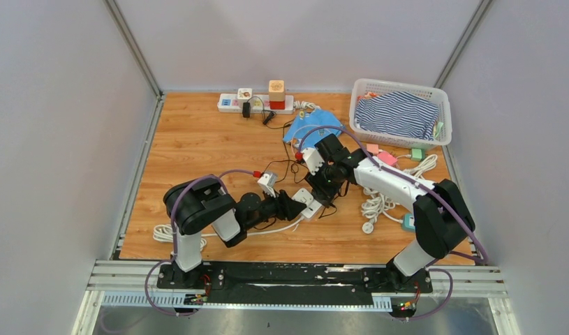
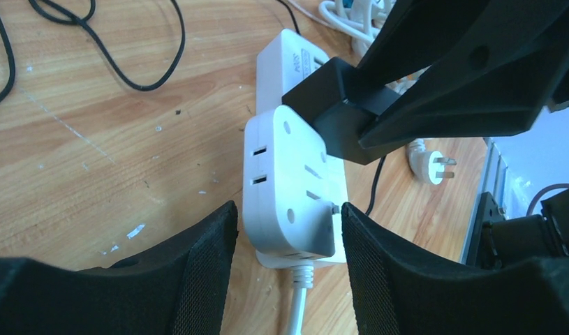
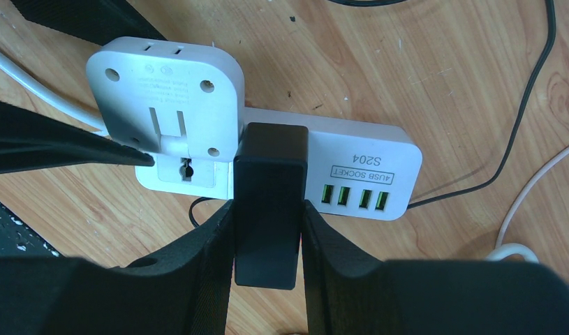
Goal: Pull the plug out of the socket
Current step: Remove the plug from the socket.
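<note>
**Step in hand:** grip and brace, ahead of the pull. Plug not yet out.

**Right pincer** (image 3: 267, 230): clamped on the black plug (image 3: 271, 160), one pad flat against each side. The plug sits directly between the pads and runs forward from them into the white socket (image 3: 358, 150). The socket lies crosswise just beyond the fingertips. No gap shows between plug body and socket face, so I judge it fully seated.

**Left pincer** (image 2: 288, 220): jaws apart, straddling the cord end of the socket. One pad looks to be touching the housing and the other stands just off it. No firm hold shows. The plug and the right pincer's fingers are just ahead of the left fingertips, close but apart.

The socket lies on the wooden table (image 2: 93, 160). Its white cord (image 2: 299, 293) leads back between the left pads.

**Next move (my judgement):**
- The left pincer must bear on both sides of the housing and pin it down.
- The right pincer then draws the plug straight back along its own fingers, away from the socket face, without twisting.
- With a loose brace, the whole socket would likely lift with the plug.
</note>
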`<state>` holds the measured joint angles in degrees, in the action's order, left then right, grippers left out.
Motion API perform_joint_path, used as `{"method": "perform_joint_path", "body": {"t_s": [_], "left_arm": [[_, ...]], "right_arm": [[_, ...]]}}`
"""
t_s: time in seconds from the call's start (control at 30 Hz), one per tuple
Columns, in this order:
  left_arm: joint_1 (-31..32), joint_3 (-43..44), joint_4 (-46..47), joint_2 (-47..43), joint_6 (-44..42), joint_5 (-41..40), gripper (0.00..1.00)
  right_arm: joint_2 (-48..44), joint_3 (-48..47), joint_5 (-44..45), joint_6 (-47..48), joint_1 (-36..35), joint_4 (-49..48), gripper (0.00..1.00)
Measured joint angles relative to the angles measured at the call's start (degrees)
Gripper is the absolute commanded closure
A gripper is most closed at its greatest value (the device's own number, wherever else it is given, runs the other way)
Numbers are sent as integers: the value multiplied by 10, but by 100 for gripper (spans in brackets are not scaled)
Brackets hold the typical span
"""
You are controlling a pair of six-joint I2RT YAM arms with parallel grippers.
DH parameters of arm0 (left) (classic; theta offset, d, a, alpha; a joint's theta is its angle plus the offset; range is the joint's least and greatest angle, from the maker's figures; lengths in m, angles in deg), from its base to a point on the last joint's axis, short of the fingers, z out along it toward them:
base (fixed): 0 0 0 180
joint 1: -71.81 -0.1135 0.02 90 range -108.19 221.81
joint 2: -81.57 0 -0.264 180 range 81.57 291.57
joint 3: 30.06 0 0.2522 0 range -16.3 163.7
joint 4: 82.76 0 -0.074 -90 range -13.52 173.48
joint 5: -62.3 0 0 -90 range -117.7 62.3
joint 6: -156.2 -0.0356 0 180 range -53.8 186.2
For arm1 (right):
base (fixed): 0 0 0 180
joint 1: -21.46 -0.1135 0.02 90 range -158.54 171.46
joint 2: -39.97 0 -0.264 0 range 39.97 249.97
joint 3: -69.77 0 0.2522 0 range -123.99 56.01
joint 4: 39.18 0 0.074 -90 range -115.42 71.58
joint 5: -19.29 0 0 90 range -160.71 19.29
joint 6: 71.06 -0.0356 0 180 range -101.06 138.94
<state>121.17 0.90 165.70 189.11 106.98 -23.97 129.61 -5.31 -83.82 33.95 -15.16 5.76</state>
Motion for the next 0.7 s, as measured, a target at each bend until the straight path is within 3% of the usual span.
{"method": "perform_joint_path", "body": {"t_s": [0.37, 0.7], "left_arm": [[4, 11, 17, 28, 5, 15, 65], [6, 11, 16, 28, 14, 12, 64]], "right_arm": [[3, -2, -2, 0, 0, 2, 100], [7, -7, 33, 9, -21, 1, 100]]}}
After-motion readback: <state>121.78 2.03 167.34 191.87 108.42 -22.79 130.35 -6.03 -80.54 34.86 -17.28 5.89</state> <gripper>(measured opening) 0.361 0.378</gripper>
